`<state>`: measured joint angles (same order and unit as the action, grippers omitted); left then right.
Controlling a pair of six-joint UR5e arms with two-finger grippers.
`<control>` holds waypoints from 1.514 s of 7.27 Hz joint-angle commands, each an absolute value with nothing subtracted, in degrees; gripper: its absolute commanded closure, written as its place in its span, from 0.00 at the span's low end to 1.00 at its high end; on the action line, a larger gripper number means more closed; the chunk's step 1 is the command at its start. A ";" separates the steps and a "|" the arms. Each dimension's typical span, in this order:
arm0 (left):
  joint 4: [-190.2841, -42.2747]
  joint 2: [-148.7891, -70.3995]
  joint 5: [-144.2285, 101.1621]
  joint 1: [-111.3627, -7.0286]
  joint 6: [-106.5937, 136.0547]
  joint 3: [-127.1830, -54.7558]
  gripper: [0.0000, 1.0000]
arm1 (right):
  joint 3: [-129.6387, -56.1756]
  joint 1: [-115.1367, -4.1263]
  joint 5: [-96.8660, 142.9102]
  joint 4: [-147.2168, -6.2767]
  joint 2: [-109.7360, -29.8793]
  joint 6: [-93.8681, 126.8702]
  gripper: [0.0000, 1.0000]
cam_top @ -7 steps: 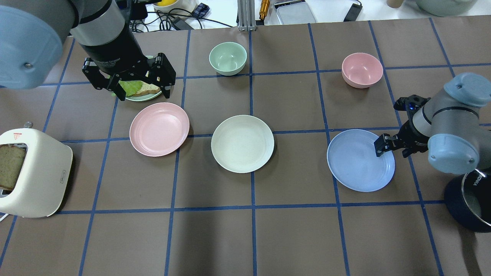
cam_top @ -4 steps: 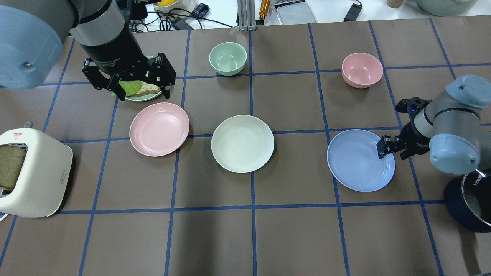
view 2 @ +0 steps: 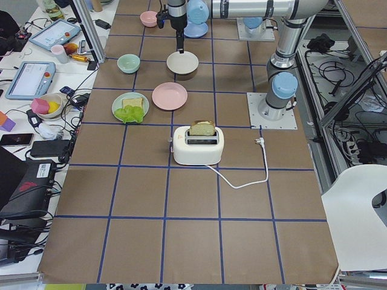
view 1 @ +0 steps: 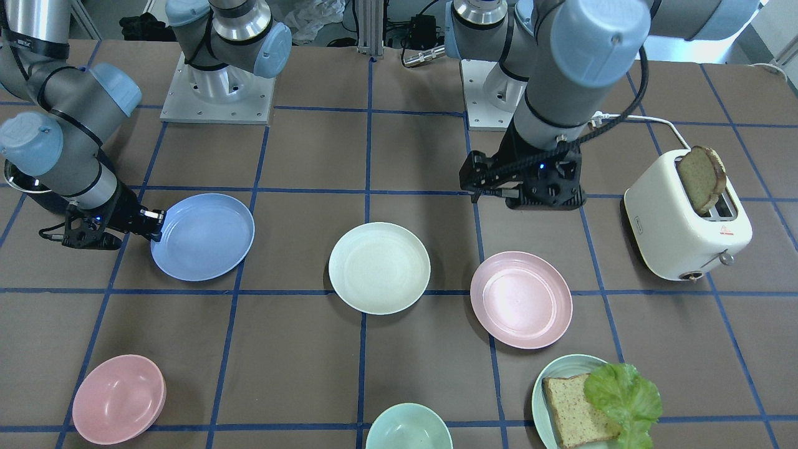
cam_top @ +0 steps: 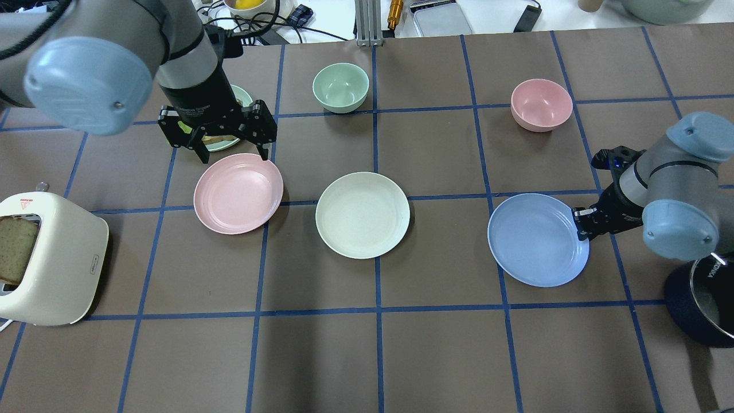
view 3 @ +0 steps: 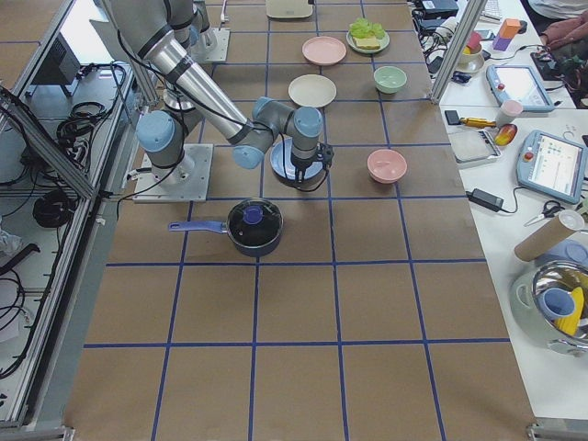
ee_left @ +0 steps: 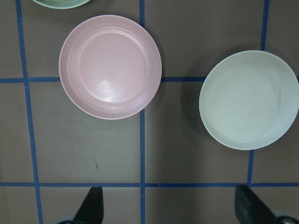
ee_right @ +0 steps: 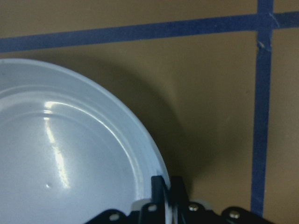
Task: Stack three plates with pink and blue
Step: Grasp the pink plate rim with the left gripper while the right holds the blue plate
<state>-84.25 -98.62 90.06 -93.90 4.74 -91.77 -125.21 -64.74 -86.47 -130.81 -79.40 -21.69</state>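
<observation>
Left gripper [cam_top: 232,152] moved from the green bread plate [view 1: 552,372] toward the pink plate [cam_top: 238,194], fingers spread wide over its far rim, right gripper [cam_top: 580,225] now pinching the edge of the light blue plate [cam_top: 536,240], cream plate [cam_top: 362,215] between the two, none stacked.

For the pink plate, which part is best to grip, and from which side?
Grip the pink plate by its raised rim, coming down from above, one finger inside and one outside. It lies flat on the table, so nothing fits beneath. The far rim seems handiest: the open left gripper hangs over it.
</observation>
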 commanded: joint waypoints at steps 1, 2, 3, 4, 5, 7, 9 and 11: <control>-70.26 -107.36 90.09 -93.87 4.83 -95.45 0.00 | -124.63 -64.69 -86.48 -130.43 -79.98 -21.45 1.00; -67.44 -110.88 90.26 -93.87 4.83 -95.19 0.00 | -123.50 -64.69 -86.40 -128.69 -80.24 -21.36 1.00; -66.46 -114.14 90.35 -93.87 5.27 -94.92 0.00 | -120.62 -64.77 -86.40 -125.54 -80.24 -21.36 1.00; -64.97 -116.43 90.35 -93.87 5.62 -94.75 0.00 | -117.28 -64.86 -85.96 -121.16 -80.24 -21.36 1.00; -64.34 -117.93 90.35 -93.95 5.71 -94.83 0.17 | -114.11 -65.30 -85.96 -117.89 -80.33 -21.10 1.00; -64.34 -118.82 90.35 -94.57 6.06 -95.36 0.54 | -109.71 -65.74 -85.87 -113.05 -80.33 -21.01 1.00; -64.42 -119.88 90.44 -94.66 5.98 -95.62 0.70 | -107.76 -67.40 -85.78 -111.80 -80.16 -20.66 1.00; -64.42 -120.50 90.70 -94.66 5.71 -95.36 1.00 | -107.49 -67.41 -85.78 -110.57 -80.07 -20.39 1.00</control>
